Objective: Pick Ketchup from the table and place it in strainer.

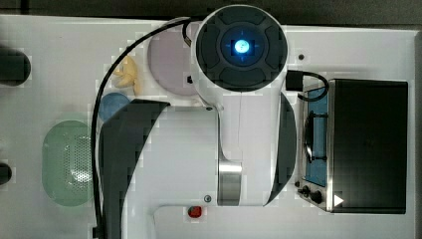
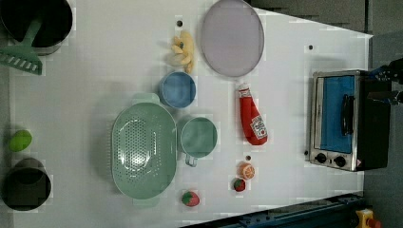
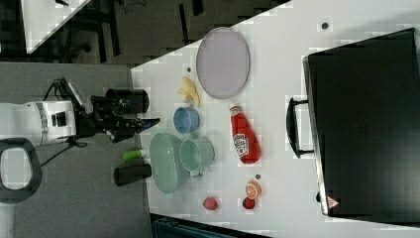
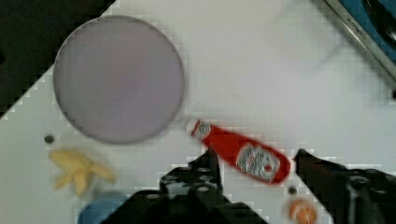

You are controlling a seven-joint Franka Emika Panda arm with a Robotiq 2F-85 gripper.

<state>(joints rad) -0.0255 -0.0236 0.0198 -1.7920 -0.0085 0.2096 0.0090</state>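
Item: my gripper (image 4: 254, 156), fingers spread wide and holding nothing, hanging above the table (image 2: 119, 61). In the right view it (image 3: 148, 121) shows dark at the end of my white arm (image 3: 39, 124).

Item: the ketchup (image 4: 240, 151), nearest thing to my tool, seen in the gap between my two fingers in the wrist view, lying flat on the table. Red body, white label, red-and-white cap end pointing toward the plate. Not touched by either finger.

Item: an orange slice (image 4: 302, 211), just beyond the ketchup's base. In the left view two small red fruits, (image 2: 239, 184) and (image 2: 190, 198), lie close to it; I cannot tell for sure what kind each one is.

Item: a lilac round plate (image 4: 119, 78), just past the cap end.

Item: a yellow banana bunch (image 4: 79, 168), beside the plate's rim.

Item: a blue cup (image 2: 177, 89), next to the bananas, and a green cup (image 2: 198, 137), beside it.

Item: the strainer (image 2: 142, 149), pale green, perforated bottom, on the far side of the two cups from the ketchup, touching the green cup or nearly so. Nothing in it.

Item: a toaster oven (image 2: 344, 121), on the ketchup's other side, well apart.

Item: a dark pot with a green spatula (image 2: 21, 54), a tall lime-green thing (image 2: 20, 140) and a second dark pot (image 2: 26, 185), farthest off, beyond the strainer.
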